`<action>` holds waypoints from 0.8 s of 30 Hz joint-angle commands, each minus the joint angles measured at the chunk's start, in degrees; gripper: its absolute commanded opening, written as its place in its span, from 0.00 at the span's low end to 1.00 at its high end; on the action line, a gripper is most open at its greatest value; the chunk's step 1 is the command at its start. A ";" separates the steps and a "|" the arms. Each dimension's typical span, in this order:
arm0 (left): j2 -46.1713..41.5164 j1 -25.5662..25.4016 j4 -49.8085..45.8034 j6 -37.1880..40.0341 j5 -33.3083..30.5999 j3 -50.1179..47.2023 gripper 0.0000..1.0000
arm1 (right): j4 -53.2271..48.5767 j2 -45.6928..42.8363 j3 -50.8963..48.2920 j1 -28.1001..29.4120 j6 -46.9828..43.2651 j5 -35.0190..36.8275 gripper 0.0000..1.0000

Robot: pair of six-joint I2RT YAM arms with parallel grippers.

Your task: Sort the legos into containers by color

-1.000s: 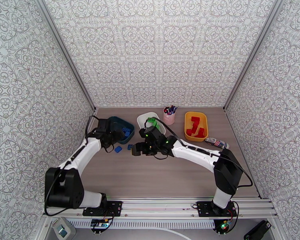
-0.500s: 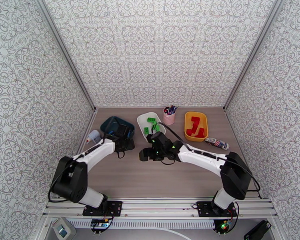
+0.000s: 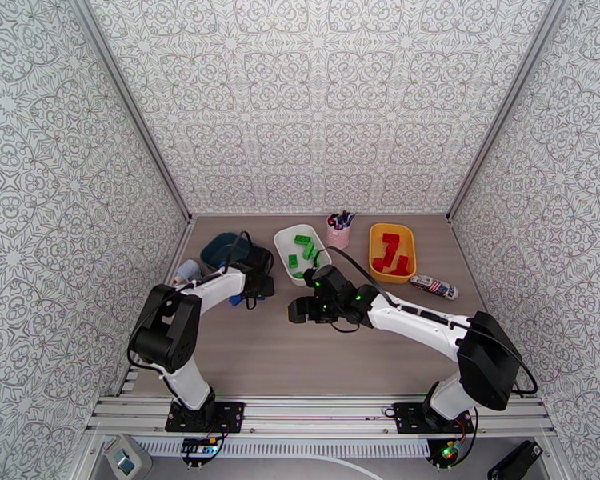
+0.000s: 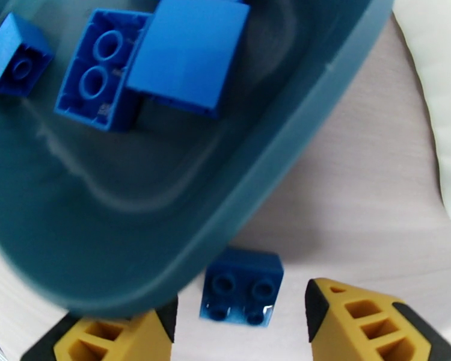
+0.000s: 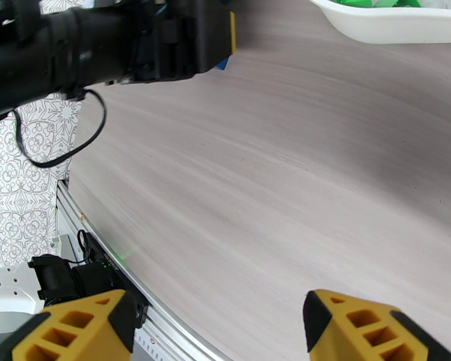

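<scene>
A small blue lego point(image 4: 242, 287) lies on the table just outside the dark teal container point(image 4: 273, 169), which holds three blue legos point(image 4: 189, 52). My left gripper point(image 4: 240, 303) is open around this lego, with a gap showing on each side of it. From above, the left gripper point(image 3: 259, 287) sits beside the teal container point(image 3: 218, 248), and another blue lego point(image 3: 234, 299) peeks out by the arm. My right gripper point(image 5: 219, 326) hangs open and empty over bare table, seen from above at mid-table point(image 3: 300, 310). Green legos point(image 3: 303, 250) fill the white container point(image 3: 282, 248); red legos point(image 3: 391, 250) fill the yellow container point(image 3: 375, 234).
A pink cup of pens point(image 3: 338, 230) stands between the white and yellow containers. A small striped object point(image 3: 433, 286) lies right of the yellow one, and a pale small object point(image 3: 187, 271) lies left of the teal one. The patterned walls close in on three sides.
The left gripper left the teal container, moved right and came down around a blue lego, its jaws narrowing. The right arm drew back from the white container toward mid-table.
</scene>
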 commanded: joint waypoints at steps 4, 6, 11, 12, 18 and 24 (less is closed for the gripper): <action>3.11 -0.34 1.66 1.52 -0.04 2.36 0.57 | -0.04 -0.83 -0.05 -0.68 -0.01 0.46 0.77; 3.68 -0.45 1.82 1.39 0.04 2.26 0.55 | -0.04 -0.94 -0.19 -0.68 0.02 0.54 0.77; 4.00 -0.68 2.00 1.00 -0.06 1.28 0.47 | 0.12 -0.83 -0.29 -0.77 0.15 0.46 0.77; 4.00 -0.71 2.01 0.91 -0.09 1.10 0.46 | 0.14 -0.85 -0.30 -0.78 0.19 0.46 0.77; 1.71 -1.92 1.67 0.05 0.04 0.10 0.37 | 0.19 -0.95 0.02 -0.78 0.19 0.36 0.76; -3.40 -4.87 0.57 -1.58 1.41 -1.03 0.35 | 0.71 -0.22 1.01 -0.78 0.28 0.19 0.76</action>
